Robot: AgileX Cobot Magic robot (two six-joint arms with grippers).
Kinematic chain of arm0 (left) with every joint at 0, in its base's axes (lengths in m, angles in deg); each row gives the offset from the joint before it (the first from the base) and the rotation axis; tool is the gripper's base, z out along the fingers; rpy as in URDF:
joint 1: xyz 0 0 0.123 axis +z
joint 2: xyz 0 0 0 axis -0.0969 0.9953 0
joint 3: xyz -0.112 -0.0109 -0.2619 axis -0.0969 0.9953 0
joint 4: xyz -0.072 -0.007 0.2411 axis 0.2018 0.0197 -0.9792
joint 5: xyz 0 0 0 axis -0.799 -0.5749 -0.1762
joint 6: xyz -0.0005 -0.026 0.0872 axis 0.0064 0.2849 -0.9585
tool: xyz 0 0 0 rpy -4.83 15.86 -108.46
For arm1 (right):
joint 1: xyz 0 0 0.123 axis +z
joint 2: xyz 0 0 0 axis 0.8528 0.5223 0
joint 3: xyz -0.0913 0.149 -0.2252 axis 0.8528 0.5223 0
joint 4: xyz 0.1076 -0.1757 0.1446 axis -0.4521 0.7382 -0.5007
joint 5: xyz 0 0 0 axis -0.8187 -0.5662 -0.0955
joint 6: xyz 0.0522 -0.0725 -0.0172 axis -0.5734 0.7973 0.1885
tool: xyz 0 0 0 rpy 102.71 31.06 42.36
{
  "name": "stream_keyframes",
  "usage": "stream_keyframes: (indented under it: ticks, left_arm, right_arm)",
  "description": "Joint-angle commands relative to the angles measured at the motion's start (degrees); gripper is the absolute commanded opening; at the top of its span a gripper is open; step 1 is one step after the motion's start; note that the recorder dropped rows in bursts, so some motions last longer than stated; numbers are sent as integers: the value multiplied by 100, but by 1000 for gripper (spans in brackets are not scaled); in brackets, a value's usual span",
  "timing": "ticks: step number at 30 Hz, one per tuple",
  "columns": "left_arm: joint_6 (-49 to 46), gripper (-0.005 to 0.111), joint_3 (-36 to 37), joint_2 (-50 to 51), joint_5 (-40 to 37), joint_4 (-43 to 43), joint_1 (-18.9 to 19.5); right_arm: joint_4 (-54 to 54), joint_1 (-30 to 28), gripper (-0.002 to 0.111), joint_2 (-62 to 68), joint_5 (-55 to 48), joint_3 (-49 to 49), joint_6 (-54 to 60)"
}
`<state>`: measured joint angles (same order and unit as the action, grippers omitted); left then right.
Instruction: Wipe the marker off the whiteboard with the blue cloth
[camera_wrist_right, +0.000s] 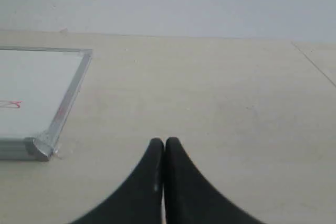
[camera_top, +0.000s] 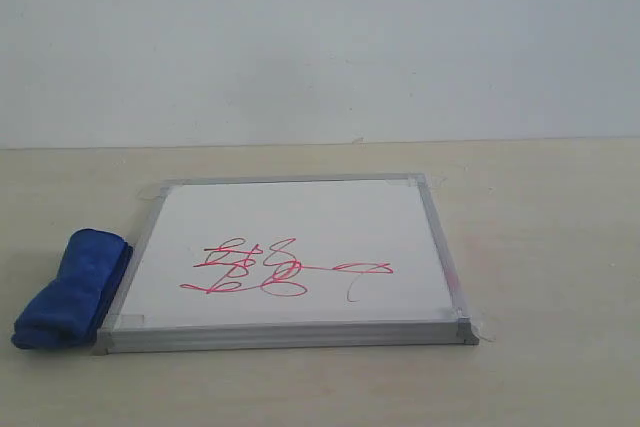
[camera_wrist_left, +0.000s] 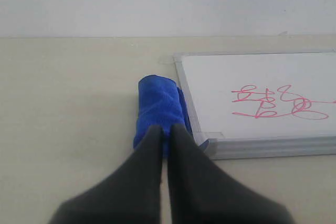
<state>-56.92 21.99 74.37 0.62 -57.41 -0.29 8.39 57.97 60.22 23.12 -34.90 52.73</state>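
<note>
The whiteboard (camera_top: 300,212) lies flat on the table, with the red-pink marker (camera_top: 270,269) scribbled across its near half. The blue cloth (camera_top: 75,287) lies bundled on the table against the board's left edge. Neither gripper shows in the exterior view. In the left wrist view my left gripper (camera_wrist_left: 165,128) is shut and holds nothing. The blue cloth (camera_wrist_left: 157,103) lies just beyond its tips, beside the whiteboard (camera_wrist_left: 220,77) and the marker (camera_wrist_left: 273,103). My right gripper (camera_wrist_right: 164,141) is shut and empty over bare table, off to the side of the whiteboard's (camera_wrist_right: 31,82) corner.
A pale wooden table (camera_top: 540,247) carries everything, with a plain white wall (camera_top: 320,37) behind it. Clear tape tabs (camera_top: 478,327) hold the board's corners. A seam in the tabletop (camera_wrist_right: 315,64) runs beyond my right gripper.
</note>
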Motion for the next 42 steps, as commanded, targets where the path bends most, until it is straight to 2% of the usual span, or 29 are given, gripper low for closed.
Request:
stream_keyframes:
  ticks: [1, 6, 10, 12, 14, 16, 17, 19, 22, 24, 30, 37, 42]
  left_arm:
    - [-26, 4, 18, 16, 36, 67, -46]
    - [-26, 4, 18, 16, 36, 67, -46]
    - [-26, 4, 18, 16, 36, 67, -46]
    - [-26, 4, 18, 16, 36, 67, -46]
    - [-26, 4, 18, 16, 36, 67, -46]
    - [-26, 4, 18, 16, 36, 67, -46]
    - [-26, 4, 18, 16, 36, 67, -46]
    - [-26, 4, 18, 16, 36, 67, -46]
    - [-26, 4, 18, 16, 36, 67, -46]
    - [-26, 4, 18, 16, 36, 67, -46]
    - [-26, 4, 18, 16, 36, 67, -46]
    - [-26, 4, 18, 16, 36, 67, -46]
    - [-26, 4, 18, 16, 36, 67, -46]
  right_arm:
    - [-7, 26, 0, -24, 659, -3, 0]
    - [-7, 26, 0, -24, 1344, -3, 0]
    - [-7, 26, 0, -24, 2985, -3, 0]
    - [-7, 26, 0, -24, 3348, -71, 86]
    - [-26, 26, 0, -24, 3021, -534, 282]
    - [-26, 26, 0, 194, 2096, -1434, 329]
    - [-26, 26, 0, 666, 1383, -2133, 314]
    - [-26, 26, 0, 1395, 581, -2970, 282]
    - [-26, 26, 0, 2026, 717, -3556, 185]
    - [-26, 26, 0, 2294, 1345, -3668, 185]
    - [-26, 26, 0, 2314, 1739, -3668, 185]
    - [-26, 26, 0, 2331, 1557, -3668, -149]
    - [-206, 54, 0, 2772, 958, -3668, -487]
